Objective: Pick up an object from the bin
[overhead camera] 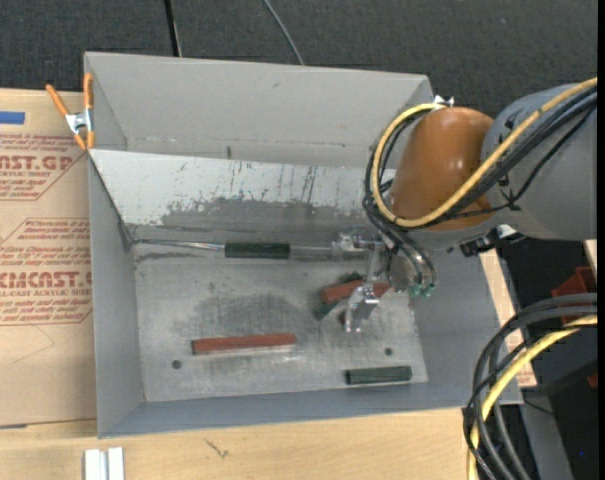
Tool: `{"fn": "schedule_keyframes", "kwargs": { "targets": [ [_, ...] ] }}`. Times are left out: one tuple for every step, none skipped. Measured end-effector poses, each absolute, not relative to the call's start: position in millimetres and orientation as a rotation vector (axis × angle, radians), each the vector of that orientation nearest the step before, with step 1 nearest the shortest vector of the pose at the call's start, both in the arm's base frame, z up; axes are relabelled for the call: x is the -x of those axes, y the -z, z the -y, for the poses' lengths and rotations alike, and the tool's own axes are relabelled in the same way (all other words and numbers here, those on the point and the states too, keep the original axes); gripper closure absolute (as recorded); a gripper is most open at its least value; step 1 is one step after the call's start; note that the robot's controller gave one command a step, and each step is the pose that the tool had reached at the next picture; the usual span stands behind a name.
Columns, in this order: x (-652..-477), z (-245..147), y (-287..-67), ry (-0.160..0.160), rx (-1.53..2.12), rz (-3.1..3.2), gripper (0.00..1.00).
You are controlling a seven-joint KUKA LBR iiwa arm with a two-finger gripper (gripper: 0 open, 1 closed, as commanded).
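The end effector (359,311) is down low in the right part of the bin (110,268), right by a small red-brown block (334,292). A dark green bit (327,311) lies just beside that block. Can't tell if the end effector is spread or pressed together.

What could go wrong: the 2 bits lie so close it may grab both, or bump the red one & push it away.

Other stuff: a long red-brown bar (244,344) in front, a dark green bar (378,375) front right, another green bar (257,251) by the back wall. All are well apart, so nothing's in the way.

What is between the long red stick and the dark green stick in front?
Only bare bin floor separates the red stick and the front green stick, in the camera view.
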State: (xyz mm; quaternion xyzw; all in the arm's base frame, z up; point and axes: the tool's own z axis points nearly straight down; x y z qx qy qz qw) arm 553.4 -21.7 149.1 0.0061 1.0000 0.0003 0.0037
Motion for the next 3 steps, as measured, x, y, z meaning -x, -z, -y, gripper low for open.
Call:
{"fn": "schedule_keyframes", "kwargs": {
  "targets": [
    [-576.1,45.0,-72.9,-0.002,0.084,-3.145,1.0],
    [-576.3,45.0,-72.9,-0.002,0.084,-3.144,1.0],
    [-572.3,34.8,-202.3,-0.001,0.058,-3.138,1.0]
  ]
}}
